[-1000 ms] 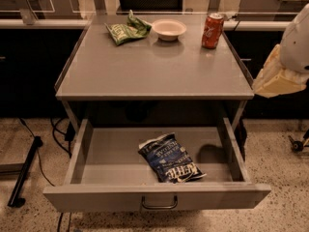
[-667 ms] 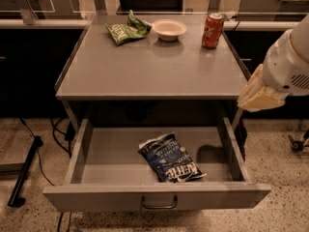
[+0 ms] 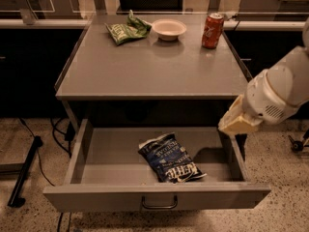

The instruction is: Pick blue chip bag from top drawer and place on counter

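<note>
Gripper [image 3: 239,121] open or closed: cannot tell. Seen only as a cream wedge at the end of a white arm [image 3: 280,91], hanging just above the right wall of the drawer, with nothing visibly held.

Lying flat on the drawer floor, slightly right of centre and toward the front: the blue chip bag [image 3: 170,158], dark and shiny, white lettering facing up, set at an angle. Well apart from the gripper, below it and to its left.

Around the bag: the top drawer [image 3: 154,197], pulled out toward the viewer, with a small wire handle [image 3: 159,205] on its flat front. Above it: the counter [image 3: 154,71], carrying along its far edge a green snack bag [image 3: 126,29], a white bowl [image 3: 168,29] and a red can [image 3: 213,24].

Likely trouble from here:
- Clipping the drawer's right wall or the counter's front edge while reaching down and inward, given the narrow gap between them.
- Sliding off the glossy foil, or pinching only a loose corner and dropping the bag during the lift.
- Snagging the bag under the counter's lip on the way up.
</note>
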